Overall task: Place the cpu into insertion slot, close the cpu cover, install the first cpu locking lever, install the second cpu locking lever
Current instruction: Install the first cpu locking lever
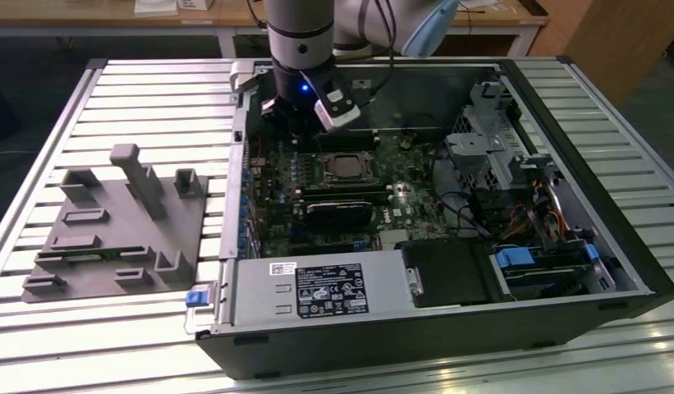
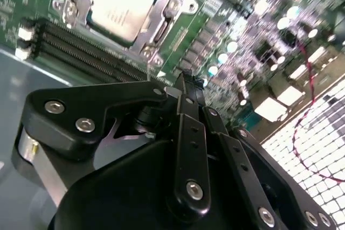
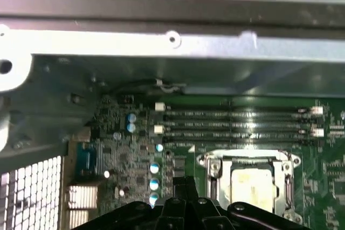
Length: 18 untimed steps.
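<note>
In the exterior view, an open computer case (image 1: 424,349) is seen on the slatted worktop (image 1: 139,107), and the arm (image 1: 301,49) is held over its far part. The chip (image 1: 345,169) is seated in the socket (image 1: 324,161).

In the second wrist view, the pincer (image 2: 186,79) is seen narrow, nothing being held. The silver cover (image 2: 160,22) is laid flat around the chip.

In the first wrist view, the chip is seen near the pincer, beside the memory slots (image 3: 237,125).

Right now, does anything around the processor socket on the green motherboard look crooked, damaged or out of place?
Nothing stands out. The square, grey metal-topped cpu sits level inside the thin silver cpu cover, which lies flat. The black gripper hangs shut near the long black memory slots, holding nothing.
</note>
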Tool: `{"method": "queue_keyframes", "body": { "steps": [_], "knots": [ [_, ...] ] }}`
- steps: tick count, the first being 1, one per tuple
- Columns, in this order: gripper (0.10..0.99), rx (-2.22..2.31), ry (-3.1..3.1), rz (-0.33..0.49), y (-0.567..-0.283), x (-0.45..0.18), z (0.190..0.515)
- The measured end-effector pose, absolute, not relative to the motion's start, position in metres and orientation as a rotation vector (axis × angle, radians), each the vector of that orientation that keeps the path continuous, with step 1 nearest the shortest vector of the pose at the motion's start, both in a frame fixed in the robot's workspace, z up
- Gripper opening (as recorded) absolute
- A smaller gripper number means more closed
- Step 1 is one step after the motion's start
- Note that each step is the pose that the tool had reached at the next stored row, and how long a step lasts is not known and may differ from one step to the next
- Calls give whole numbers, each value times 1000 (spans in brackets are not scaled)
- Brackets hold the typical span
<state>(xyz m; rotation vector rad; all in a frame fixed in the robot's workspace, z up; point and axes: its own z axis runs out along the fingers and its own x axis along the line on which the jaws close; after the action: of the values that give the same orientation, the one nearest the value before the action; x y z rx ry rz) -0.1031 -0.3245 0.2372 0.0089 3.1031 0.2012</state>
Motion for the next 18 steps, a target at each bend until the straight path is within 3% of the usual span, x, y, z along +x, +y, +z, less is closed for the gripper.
{"method": "queue_keyframes", "body": {
  "steps": [12,18],
  "knots": [
    [106,12,3084,405,-325,-104,237],
    [106,12,3083,406,-325,-102,237]
  ]
}}
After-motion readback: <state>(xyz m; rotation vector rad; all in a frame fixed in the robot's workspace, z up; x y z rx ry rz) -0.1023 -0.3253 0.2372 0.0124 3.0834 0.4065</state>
